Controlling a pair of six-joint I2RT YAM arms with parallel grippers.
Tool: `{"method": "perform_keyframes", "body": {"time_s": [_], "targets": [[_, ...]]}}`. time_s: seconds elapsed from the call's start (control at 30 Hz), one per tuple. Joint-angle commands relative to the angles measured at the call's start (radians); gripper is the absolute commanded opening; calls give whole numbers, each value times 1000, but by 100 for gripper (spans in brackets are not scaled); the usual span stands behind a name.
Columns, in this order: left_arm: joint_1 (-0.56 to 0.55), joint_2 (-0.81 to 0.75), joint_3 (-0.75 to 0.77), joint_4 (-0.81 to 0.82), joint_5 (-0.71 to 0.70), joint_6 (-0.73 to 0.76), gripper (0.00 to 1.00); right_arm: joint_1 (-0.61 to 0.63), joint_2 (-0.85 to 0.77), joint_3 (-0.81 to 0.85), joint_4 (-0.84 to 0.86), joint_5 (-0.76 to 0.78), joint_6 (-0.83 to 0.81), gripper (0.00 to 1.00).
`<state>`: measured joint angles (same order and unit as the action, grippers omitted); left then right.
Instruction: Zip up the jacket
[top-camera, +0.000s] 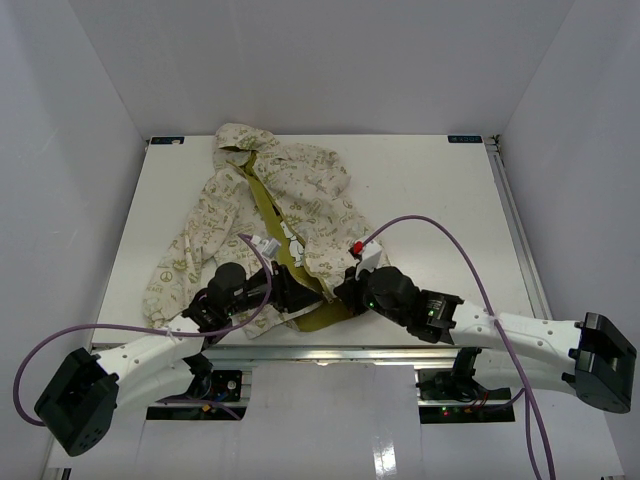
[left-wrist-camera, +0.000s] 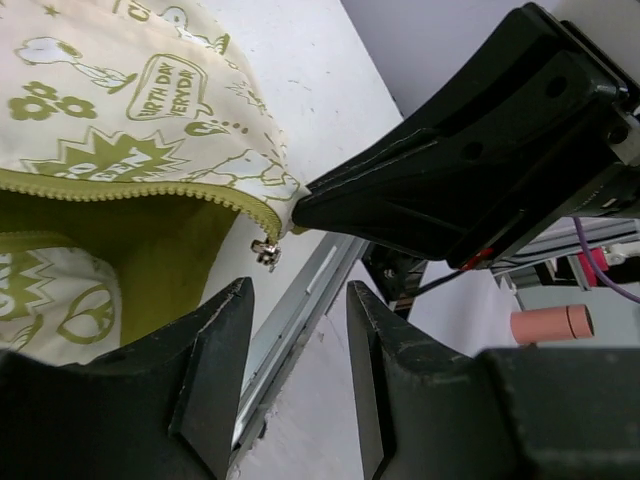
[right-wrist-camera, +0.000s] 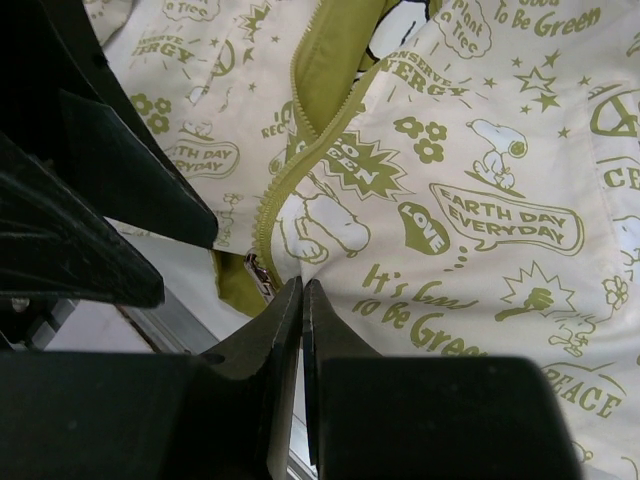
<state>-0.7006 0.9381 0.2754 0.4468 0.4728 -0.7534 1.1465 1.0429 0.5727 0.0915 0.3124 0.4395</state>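
I see the jacket lying open on the surface, hem toward the arms, where my right hand reaches in low, pinched tight on the hem corner beside the zipper pull, while my left hand hovers opposite, its 2 fingers partly apart around nothing.

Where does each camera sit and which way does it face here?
Top external: above, behind the bases, looking down on the jacket; both arms show.
Left wrist: looks along the open left tool toward the zipper slider and right tool.
Right wrist: past its shut fingers onto the jacket's printed front.
Both wrist views share the slider.
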Motion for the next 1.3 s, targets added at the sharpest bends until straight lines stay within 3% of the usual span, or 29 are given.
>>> {"method": "perform_keyframes", "body": {"time_s": [0.0, 0.4, 0.9, 1.17, 1.27], "targets": [[-3, 8, -1, 93, 37, 1, 57, 0, 6, -17, 111, -26, 18, 8], [-4, 79, 36, 13, -31, 24, 60, -1, 18, -51, 193, -81, 16, 8], [-4, 136, 21, 129, -12, -12, 44, 0, -5, -94, 238, -115, 1, 8], [-4, 181, 24, 119, -11, -27, 45, 1, -15, -103, 248, -116, -7, 8], [-3, 171, 21, 152, -7, -12, 38, -1, 0, -103, 252, -129, -11, 8]]}}
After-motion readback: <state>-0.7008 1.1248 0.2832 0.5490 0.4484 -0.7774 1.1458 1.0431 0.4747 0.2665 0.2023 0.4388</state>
